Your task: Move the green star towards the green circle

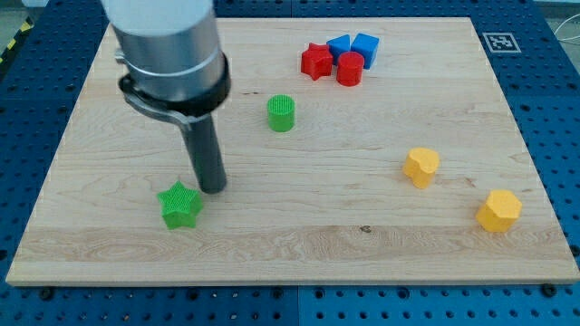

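The green star (179, 206) lies on the wooden board (299, 244) at the lower left. The green circle (282, 113) stands up and to the right of it, near the board's middle top. My tip (213, 188) rests on the board just right of and slightly above the star, very close to its upper right point; I cannot tell if it touches. The tip lies between the star and the circle, much nearer the star.
A red star (315, 62), a red cylinder (350, 69) and two blue blocks (352, 47) cluster at the top. A yellow block (421, 167) and a yellow hexagon (499, 210) sit at the right. The arm's grey body (172, 54) hangs over the upper left.
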Controlling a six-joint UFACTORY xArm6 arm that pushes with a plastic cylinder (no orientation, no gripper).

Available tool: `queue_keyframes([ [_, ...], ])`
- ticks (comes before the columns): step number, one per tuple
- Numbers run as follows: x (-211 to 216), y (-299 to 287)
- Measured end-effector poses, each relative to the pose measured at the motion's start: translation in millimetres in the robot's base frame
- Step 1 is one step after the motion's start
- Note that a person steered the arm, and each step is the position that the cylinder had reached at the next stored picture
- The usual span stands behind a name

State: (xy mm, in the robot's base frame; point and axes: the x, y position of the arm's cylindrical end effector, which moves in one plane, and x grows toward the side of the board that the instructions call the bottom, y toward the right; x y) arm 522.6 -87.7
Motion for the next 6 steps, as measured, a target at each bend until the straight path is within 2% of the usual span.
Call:
queue_keyframes([
  [1,42.8,-1.0],
  [2,60.0,-49.1],
  [3,37.4,-65.7],
  [6,-48.0,-43.7],
])
